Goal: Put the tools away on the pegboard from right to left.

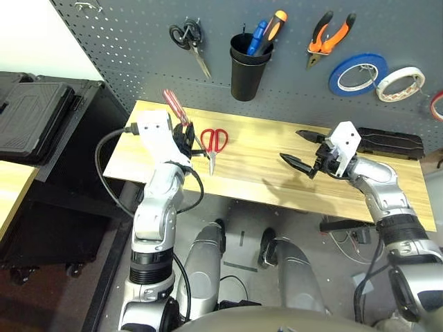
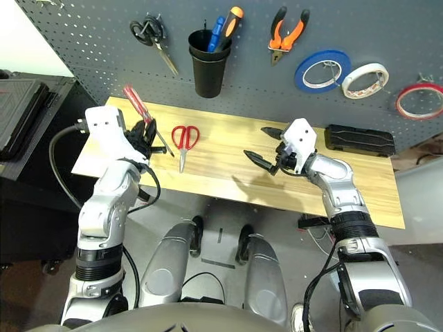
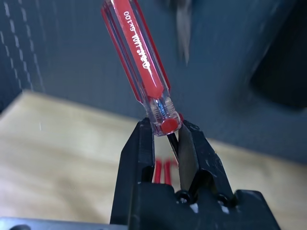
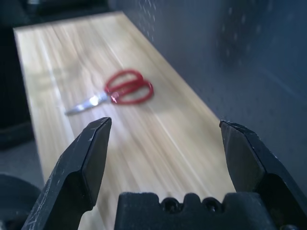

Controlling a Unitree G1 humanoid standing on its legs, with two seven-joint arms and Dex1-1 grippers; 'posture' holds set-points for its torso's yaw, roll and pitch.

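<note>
Left eye view: left gripper [image 1: 188,142] is clamped on the red-handled screwdriver [image 1: 176,107], handle sticking up toward the pegboard [image 1: 291,48]. Red-handled scissors [image 1: 214,142] lie flat on the wooden table [image 1: 256,166], just beside that gripper. Right gripper [image 1: 304,149] hangs over the table's right half, fingers spread wide, nothing in them.

Right eye view: on the board the black-handled scissors [image 2: 152,38] hang on the left, then the black cup [image 2: 207,63], then the orange-and-black pliers [image 2: 286,33], blue tape roll [image 2: 321,70], white tape roll [image 2: 364,79] and the thin red tape ring [image 2: 419,100] far right. A black case [image 2: 360,140] sits at the table's back right.

Left wrist view: both fingers [image 3: 132,167] pinch the lower end of the screwdriver's clear red handle.

Right wrist view: fingers wide apart, scissors on the wood well beyond them.
</note>
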